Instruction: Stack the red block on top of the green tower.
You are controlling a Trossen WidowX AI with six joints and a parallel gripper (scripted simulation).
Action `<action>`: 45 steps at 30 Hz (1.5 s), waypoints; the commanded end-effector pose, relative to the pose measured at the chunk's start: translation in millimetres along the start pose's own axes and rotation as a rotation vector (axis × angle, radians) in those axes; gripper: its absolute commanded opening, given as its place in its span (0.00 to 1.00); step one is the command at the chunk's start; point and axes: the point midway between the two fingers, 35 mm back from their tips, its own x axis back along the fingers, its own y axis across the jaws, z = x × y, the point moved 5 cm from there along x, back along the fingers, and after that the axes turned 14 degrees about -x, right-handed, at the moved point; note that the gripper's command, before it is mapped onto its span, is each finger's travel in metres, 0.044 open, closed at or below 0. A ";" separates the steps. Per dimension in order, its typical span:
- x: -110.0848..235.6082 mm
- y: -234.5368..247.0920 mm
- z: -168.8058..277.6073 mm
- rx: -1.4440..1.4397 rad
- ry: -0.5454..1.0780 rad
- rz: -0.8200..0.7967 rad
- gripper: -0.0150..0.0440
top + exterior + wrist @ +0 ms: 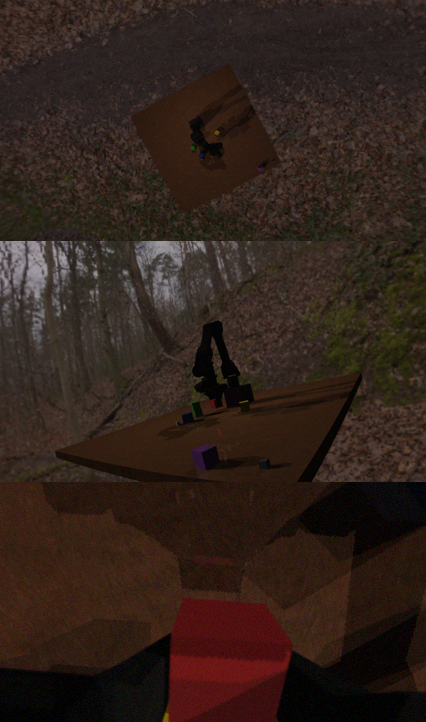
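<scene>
The gripper (215, 401) is closed on the red block (213, 403), holding it off the table (299, 419); in the wrist view the block (227, 657) fills the space between the dark fingers, with its shadow on the board below. The green tower (196, 408) stands upright just to the block's left in the exterior view, near but not touching it, and its top sits about level with the held block. So the coming move likely calls for a lift first, then a short sideways carry toward the tower. A blue block (187, 417) sits just in front of the tower, a yellow block (244, 405) on the other side by the arm's base, and a purple block (205, 457) well apart near the table's front edge.
</scene>
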 end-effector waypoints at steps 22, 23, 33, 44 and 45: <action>67.1 -13.0 -11.5 0.004 -0.009 -0.011 0.25; 67.1 -17.0 -14.4 0.004 -0.009 -0.010 0.25; 67.1 -57.6 -39.6 0.005 -0.012 -0.006 0.25; 67.1 -105.3 -58.5 0.005 -0.014 -0.001 0.25; 67.1 -109.8 -59.7 0.005 -0.014 0.000 0.25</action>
